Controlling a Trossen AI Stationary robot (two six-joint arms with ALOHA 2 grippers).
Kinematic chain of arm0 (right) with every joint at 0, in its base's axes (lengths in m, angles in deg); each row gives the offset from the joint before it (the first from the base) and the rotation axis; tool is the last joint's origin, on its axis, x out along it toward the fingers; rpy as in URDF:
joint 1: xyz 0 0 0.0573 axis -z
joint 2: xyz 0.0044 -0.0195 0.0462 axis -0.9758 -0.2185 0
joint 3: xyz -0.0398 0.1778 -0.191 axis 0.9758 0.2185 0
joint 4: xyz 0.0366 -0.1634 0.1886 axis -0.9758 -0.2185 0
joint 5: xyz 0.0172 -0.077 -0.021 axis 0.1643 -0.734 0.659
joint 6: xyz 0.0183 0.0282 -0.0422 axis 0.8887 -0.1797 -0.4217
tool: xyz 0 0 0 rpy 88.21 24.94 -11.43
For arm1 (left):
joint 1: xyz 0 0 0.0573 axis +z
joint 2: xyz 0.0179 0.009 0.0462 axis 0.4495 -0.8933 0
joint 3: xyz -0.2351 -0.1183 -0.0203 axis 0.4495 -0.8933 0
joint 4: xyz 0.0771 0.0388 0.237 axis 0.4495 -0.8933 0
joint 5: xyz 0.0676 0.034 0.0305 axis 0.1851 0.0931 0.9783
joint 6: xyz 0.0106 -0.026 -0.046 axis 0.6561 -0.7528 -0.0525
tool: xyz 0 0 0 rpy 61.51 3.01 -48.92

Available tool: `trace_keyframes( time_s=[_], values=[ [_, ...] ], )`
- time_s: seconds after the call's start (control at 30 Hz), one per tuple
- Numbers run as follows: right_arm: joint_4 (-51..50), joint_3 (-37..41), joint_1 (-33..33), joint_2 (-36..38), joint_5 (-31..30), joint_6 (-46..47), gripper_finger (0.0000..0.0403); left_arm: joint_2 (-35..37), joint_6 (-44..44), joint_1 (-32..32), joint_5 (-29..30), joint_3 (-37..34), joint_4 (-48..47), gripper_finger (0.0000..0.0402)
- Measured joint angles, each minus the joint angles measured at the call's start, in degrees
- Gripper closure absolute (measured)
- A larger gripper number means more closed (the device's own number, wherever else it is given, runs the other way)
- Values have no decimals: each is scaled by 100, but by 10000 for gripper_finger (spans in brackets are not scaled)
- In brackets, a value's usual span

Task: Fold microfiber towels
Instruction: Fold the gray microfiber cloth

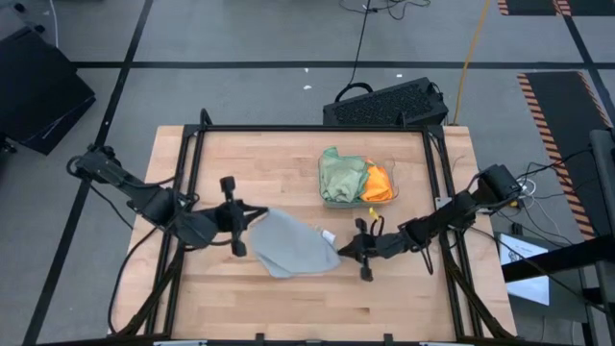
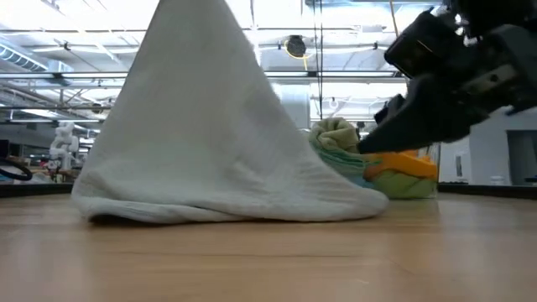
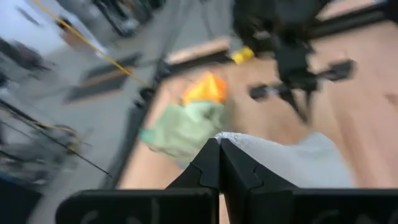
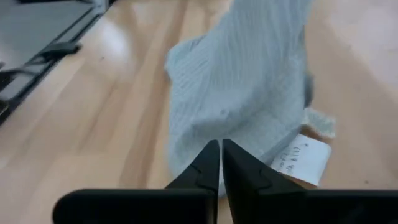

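A light grey microfiber towel [image 1: 293, 245] lies mid-table, drawn up at its left corner so that it stands like a tent in the low view [image 2: 201, 126]; its lower edge [image 2: 226, 211] rests on the wood. My left gripper [image 1: 252, 219] is shut on that raised corner. My right gripper [image 1: 340, 252] is shut and empty near the towel's right corner, beside a white label [image 4: 301, 158]. Behind them, a pale green towel [image 1: 341, 176] and an orange towel [image 1: 379, 183] are bunched in a clear tray [image 1: 392, 168]. My left gripper pinches the grey towel's left corner [image 3: 229, 138] between its two fingers, coming level from the table's left side. That corner is lifted and the cloth slopes down from it to the table. My right gripper has its fingers shut on nothing above the towel's edge [image 4: 205, 134] near the label corner, coming slanting down from the table's right side. This end lies low by the table.
The tray of towels stands in the table's far half, just right of the middle, close behind the right arm. A black metal frame [image 1: 183, 192] borders the tabletop on the left, far and right sides. Bare wood [image 1: 288, 308] stretches along the near edge.
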Motion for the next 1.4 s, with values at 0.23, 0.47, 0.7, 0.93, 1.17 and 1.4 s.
trace_keyframes(
  time_s=[0.23, 0.47, 0.7, 0.93, 1.17, 1.4],
  values=[
    [-308, -239, 171, 0, -474, 284, 371, -131, -956, -114, -1262, -2, -715, 396],
    [-348, -588, 192, -279, -747, 468, 315, -533, -1342, -393, -1803, -2, -753, 396],
    [-640, -720, 208, -777, -751, 1427, 260, -1166, -2682, -726, -2518, -2, -1512, 396],
    [-92, -729, 385, -1344, -855, 1655, 250, -1723, -3386, -1073, -2710, -7, -1712, 396],
    [226, -892, 502, -1747, -701, 1578, 289, -2018, -4215, -1170, -2975, -7, -2077, 396],
    [564, -904, 441, -1666, -553, 796, 392, -2017, -5139, -1181, -2868, -196, -2292, 395]
  ],
)
